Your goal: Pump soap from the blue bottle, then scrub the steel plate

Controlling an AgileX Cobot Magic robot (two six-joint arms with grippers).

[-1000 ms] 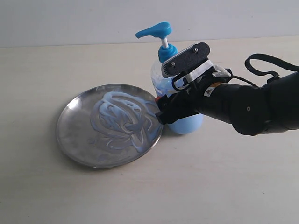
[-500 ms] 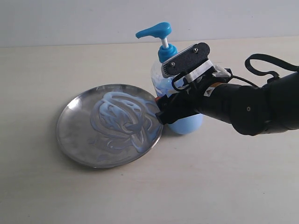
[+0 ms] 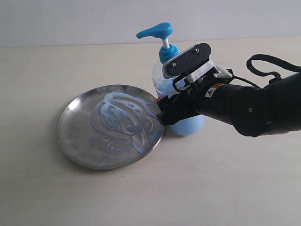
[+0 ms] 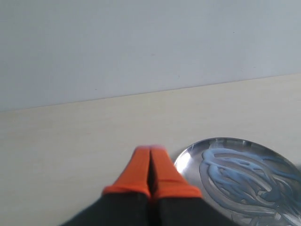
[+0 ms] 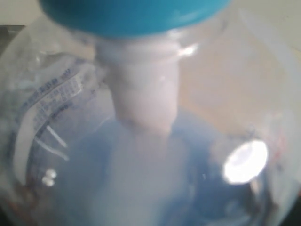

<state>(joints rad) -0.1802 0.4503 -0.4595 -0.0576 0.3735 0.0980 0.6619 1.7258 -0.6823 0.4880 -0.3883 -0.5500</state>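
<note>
Soap (image 3: 124,120) is being left in unchanged swirls across the steel plate (image 3: 70,141), lying just beside the blue bottle (image 3: 190,126), where the right gripper (image 3: 163,109) is being held motionless, its opening impossible to tell, while the left gripper (image 4: 150,153) is being kept pinched shut on nothing, so scrubbing is seemingly being paused

Round shallow grey steel plate (image 3: 71,136): polished metal, glossy. Pale blue milky soap streaks (image 3: 123,118): wet sheen. Clear plastic pump bottle (image 3: 190,126), blue head: smooth, glossy. Beige table top (image 3: 211,188): matt, smooth. Black arm casing (image 3: 256,110): matt.
</note>
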